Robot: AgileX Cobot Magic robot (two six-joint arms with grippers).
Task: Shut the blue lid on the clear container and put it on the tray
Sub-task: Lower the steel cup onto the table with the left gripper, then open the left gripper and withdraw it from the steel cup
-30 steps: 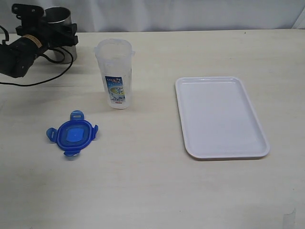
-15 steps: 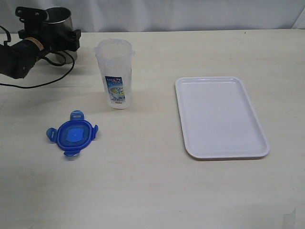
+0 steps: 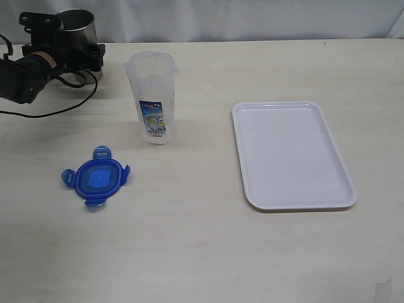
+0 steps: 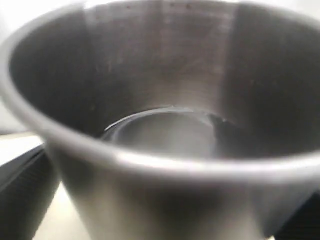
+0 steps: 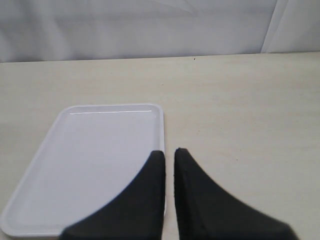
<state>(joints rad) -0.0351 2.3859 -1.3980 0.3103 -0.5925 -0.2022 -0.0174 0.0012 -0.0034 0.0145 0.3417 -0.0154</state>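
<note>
Exterior view: beige tabletop bearing the tray, white backdrop behind.

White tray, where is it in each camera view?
Exterior: white tray lies right of centre.
Left wrist: not in it; steel cup fills the picture.
Right wrist: white tray lies just beyond the shut right gripper.
Shared landmark, exterior and right wrist: table far edge against white backdrop.

This looks like a robotics lab setup: a pale surface backed by a plain white curtain along its far edge, with a black robot arm trailing a loose cable at the far left.
</note>
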